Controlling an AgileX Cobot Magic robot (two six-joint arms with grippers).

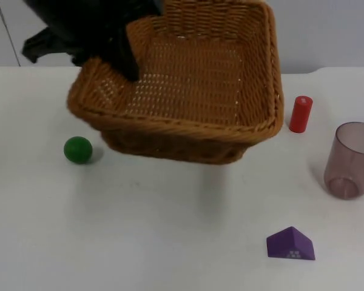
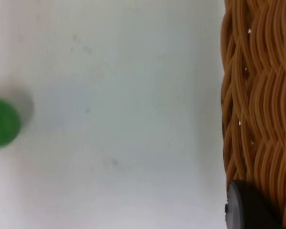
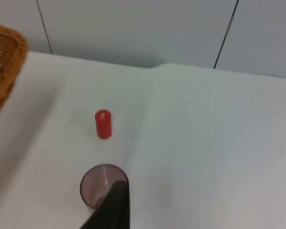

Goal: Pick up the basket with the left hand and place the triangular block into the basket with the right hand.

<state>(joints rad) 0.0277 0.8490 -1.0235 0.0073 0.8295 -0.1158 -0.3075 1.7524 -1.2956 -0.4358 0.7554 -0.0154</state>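
Basket (image 1: 188,91) hangs lifted and tilted above the table (image 1: 139,242) in the top view, its left rim clamped by the left gripper (image 1: 124,57); the purple triangular block (image 1: 290,244) lies unpicked near the front. Left wrist view: a fingertip pressed against wicker. Right wrist view: right gripper (image 3: 112,210) waits above the cup (image 3: 102,186); jaw opening cannot be told.

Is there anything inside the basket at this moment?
No object lies inside the basket; its woven floor is bare. The left claw grips its rim and covers a small part of the inside there. The triangular block sits on the table.
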